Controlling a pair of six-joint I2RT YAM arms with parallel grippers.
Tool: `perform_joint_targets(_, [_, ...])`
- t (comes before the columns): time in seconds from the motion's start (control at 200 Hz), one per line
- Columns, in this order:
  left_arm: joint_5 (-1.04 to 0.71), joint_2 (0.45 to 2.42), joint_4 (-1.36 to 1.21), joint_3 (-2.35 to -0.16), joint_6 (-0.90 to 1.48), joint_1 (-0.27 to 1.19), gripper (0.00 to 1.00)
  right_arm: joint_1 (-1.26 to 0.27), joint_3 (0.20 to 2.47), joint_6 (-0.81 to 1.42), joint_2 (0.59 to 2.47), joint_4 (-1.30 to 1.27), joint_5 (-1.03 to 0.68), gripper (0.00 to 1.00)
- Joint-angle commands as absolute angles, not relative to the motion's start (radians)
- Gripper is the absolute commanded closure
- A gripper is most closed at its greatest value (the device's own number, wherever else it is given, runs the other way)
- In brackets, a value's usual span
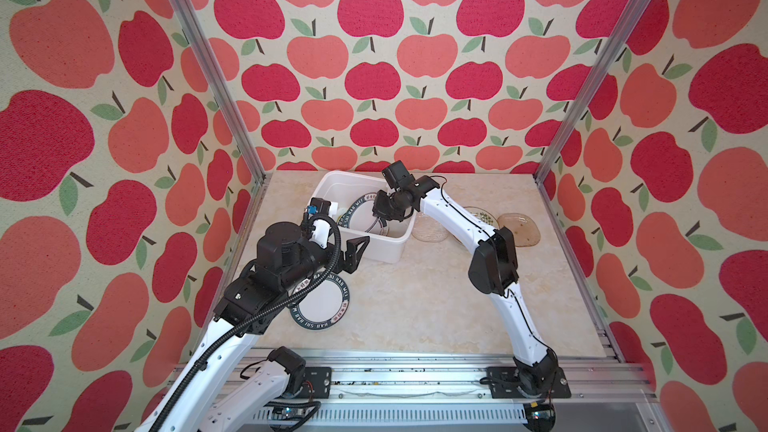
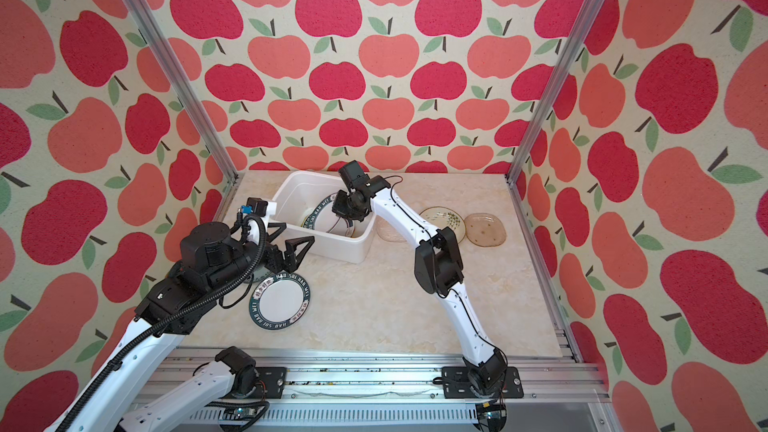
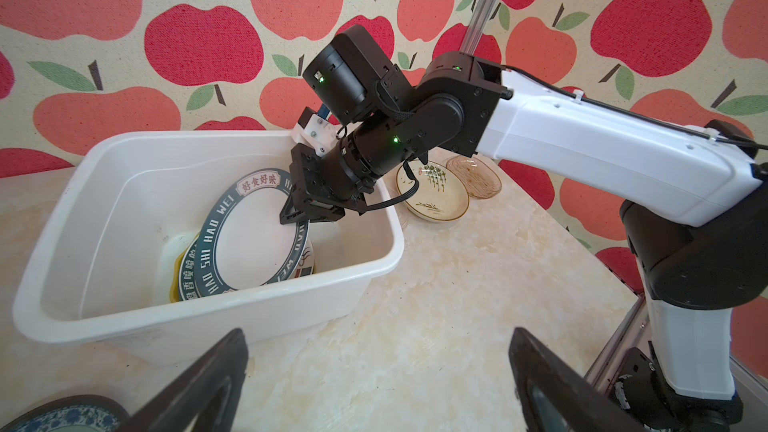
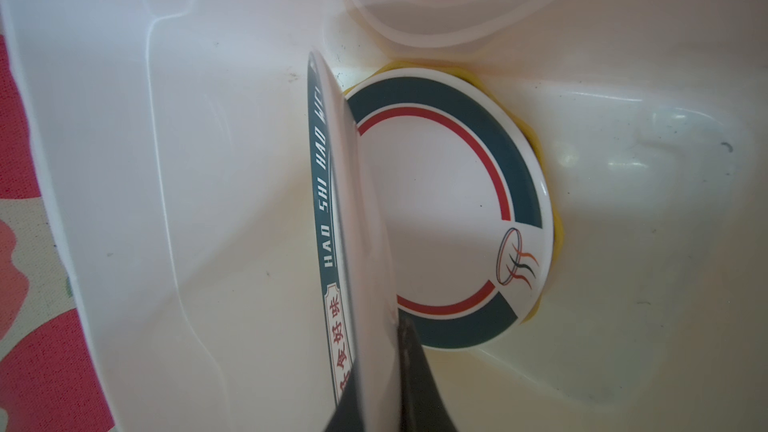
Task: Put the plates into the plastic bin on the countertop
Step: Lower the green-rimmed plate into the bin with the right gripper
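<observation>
I see the white rectangular plastic bin (image 1: 382, 249), deep-walled with a rolled rim and rounded corners, sitting on the beige marble-look tabletop (image 1: 436, 305) left of centre and towards the back in both top views. The right end effector (image 3: 291, 218) reaches down into it, clamped on the edge of a white round plate with a dark green lettered rim (image 3: 249, 238), which hangs tilted inside the bin. The left end effector (image 3: 374, 380) is spread wide with nothing between its fingers, hovering just in front of the bin's near wall. A second green-rimmed lettered plate (image 1: 322, 305) lies flat on the tabletop in the lower left of the top views, partly under the left arm. Right of the bin, a clear textured glass dish (image 1: 428, 232), a cream leaf-painted plate (image 2: 446, 218) and a brown glass dish (image 1: 519, 230) lie in a row, and the right arm crosses over the cream one. The right wrist view gives me what the top views hide: the held plate edge-on, and beneath it a white plate with a green-and-red ring and a small emblem (image 4: 436, 209) lying on a yellow plate (image 4: 557, 234) that shows only a sliver of rim. Whether the held plate touches that stack I cannot tell. The left wrist view shows the grip from outside, plus the edge of a blue-patterned dish (image 3: 70, 413) that the left arm largely covers in the top views.
</observation>
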State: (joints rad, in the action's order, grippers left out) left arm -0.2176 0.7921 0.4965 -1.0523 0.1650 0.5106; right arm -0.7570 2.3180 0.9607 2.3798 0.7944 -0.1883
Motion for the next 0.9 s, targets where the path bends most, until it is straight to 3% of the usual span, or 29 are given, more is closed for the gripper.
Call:
perform_joint_targets(0.0, [-0.227, 0.792, 0.469, -1.046, 0.167, 0.505, 0.01, -0.749, 2.282, 0.993, 2.379, 0.737, -0.221, 0.89])
perform_joint_targets(0.28, [-0.222, 0.792, 0.468, -1.043, 0.165, 0.506, 0.01, -0.743, 2.228, 1.01, 2.382, 0.706, -0.23, 0.84])
perform_joint_targets(0.895, [-0.21, 0.779, 0.458, -1.025, 0.163, 0.502, 0.01, -0.74, 2.2, 1.031, 2.419, 0.676, -0.244, 0.55])
